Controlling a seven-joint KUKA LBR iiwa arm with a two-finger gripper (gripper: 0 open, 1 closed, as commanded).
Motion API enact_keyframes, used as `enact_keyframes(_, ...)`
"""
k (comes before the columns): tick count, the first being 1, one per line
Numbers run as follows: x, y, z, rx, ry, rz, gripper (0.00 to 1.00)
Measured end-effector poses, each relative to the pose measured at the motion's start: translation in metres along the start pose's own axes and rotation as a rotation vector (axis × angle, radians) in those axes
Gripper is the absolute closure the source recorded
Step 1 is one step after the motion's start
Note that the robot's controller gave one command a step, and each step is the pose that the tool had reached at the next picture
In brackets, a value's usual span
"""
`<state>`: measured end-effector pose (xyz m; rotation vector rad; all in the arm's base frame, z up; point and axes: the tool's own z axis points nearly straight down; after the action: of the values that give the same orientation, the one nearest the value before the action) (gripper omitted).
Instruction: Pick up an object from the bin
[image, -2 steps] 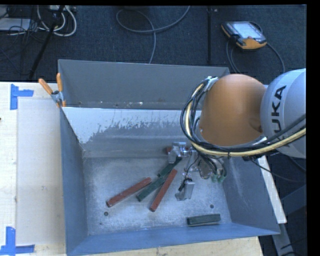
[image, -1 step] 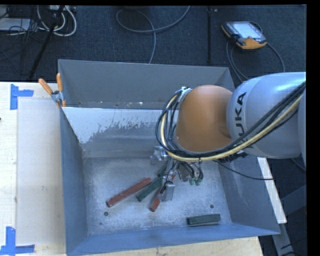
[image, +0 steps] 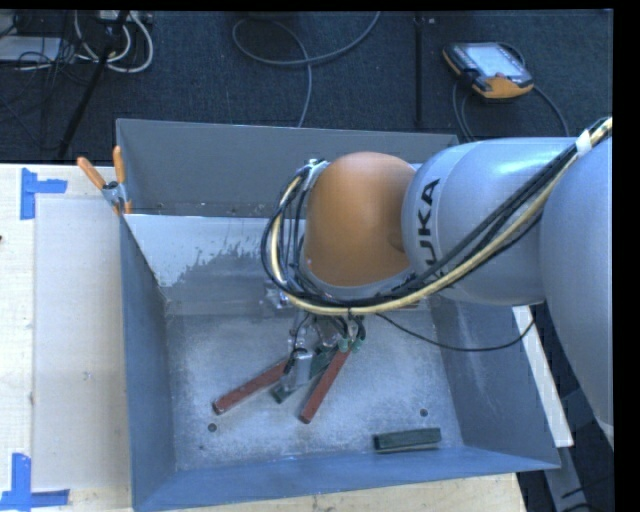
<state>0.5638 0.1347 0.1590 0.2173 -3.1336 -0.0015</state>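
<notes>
Two reddish-brown sticks meet under the gripper (image: 305, 365), right at the middle of the bin (image: 200, 270) floor. The eight-o'clock stick (image: 248, 388) runs out from the tool toward eight, and the six-o'clock stick (image: 318, 392) drops away toward six. Their upper ends crowd together beneath the wrist, so it's hard to call which one the tool is set on. Spread or pinched? I cannot tell, because the orange cover (image: 355, 225) and its cable loops hang over the top of the hand.

At about four o'clock from the gripper, well apart and close to the near wall, lies a dark flat bar (image: 407, 439).

Now the worry: those two stick ends sit so close that a closing grip could catch both, or clip only a tip. A long thin stick taken by its end would likely swing or slide free on the lift. A nudge could also roll one stick over the other and spoil the line.

For writing, the KUKA name (image: 429, 225) runs down the grey arm (image: 500, 230) shell beside the cover. I can read nothing on the sticks or the bar.
</notes>
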Motion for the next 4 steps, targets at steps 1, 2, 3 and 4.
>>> enact_keyframes(1,-0.006,-0.009,0.057,0.001,0.001,-0.094,0.00)
enact_keyframes(2,0.017,0.020,0.084,0.001,0.001,-0.245,0.00)
enact_keyframes(3,0.006,0.050,0.089,0.000,-0.001,-0.407,1.00)
enact_keyframes(4,0.006,0.050,0.089,0.000,-0.001,-0.406,1.00)
